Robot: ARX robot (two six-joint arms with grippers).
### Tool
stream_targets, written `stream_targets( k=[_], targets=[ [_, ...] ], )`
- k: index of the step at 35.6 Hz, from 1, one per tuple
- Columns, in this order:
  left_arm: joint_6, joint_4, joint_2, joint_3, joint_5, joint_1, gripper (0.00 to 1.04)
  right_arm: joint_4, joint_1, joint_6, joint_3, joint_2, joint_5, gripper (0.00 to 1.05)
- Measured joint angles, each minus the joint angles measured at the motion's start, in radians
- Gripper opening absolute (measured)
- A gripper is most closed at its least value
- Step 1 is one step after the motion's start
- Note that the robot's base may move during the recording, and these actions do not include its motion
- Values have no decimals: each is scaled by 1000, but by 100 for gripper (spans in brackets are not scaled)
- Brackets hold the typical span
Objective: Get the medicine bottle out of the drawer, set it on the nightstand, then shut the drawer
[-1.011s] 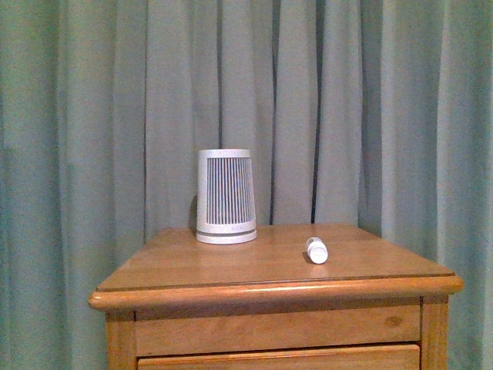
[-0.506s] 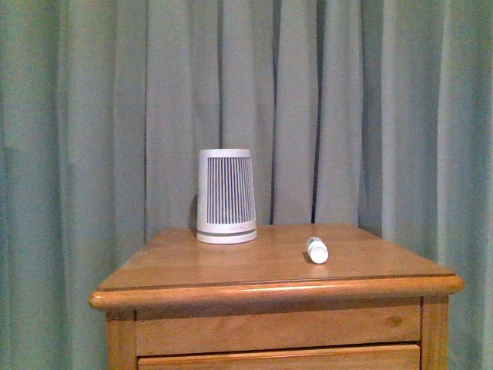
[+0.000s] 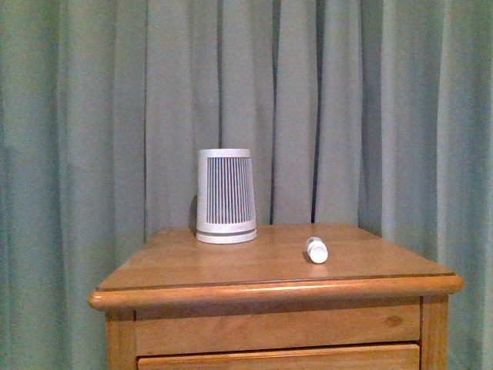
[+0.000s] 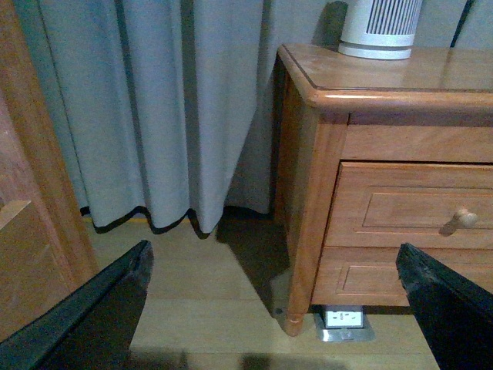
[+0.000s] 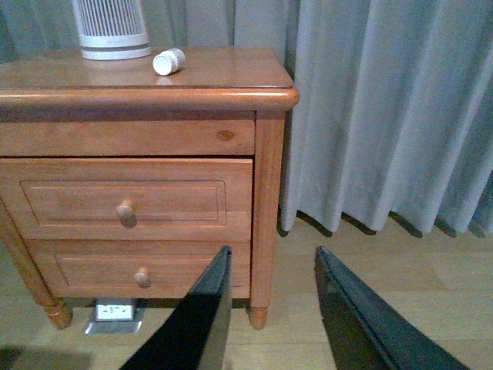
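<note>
The medicine bottle [image 3: 316, 250] lies on its side on the nightstand [image 3: 231, 270] top, right of centre; the right wrist view shows it too [image 5: 169, 61]. The drawer [image 5: 177, 199], the taller front with a round knob [image 5: 125, 213], sits flush in the cabinet, and its knob [image 4: 461, 220] also shows in the left wrist view. My left gripper [image 4: 273, 308] hangs open low beside the nightstand's left front corner, holding nothing. My right gripper [image 5: 272, 258] is open and empty, low in front of the right front leg. Neither gripper shows in the front view.
A large white ribbed tapered cylinder [image 3: 226, 196] stands at the back of the top. A shorter drawer front [image 5: 192, 266] lies below the tall one. A metal floor outlet box [image 5: 115, 314] sits under the cabinet. Grey-green curtains [image 3: 370, 116] hang behind, and other wooden furniture [image 4: 31, 193] stands by my left arm.
</note>
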Motion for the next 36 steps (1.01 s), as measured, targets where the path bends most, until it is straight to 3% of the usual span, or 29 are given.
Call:
stream_targets(
  k=[9,13,36],
  targets=[
    [0,0,0,0,0,0,98,0,0,0,0,0,0,85],
    [0,0,0,0,0,0,98,0,0,0,0,0,0,99],
    [0,0,0,0,0,0,98,0,0,0,0,0,0,98]
  ],
)
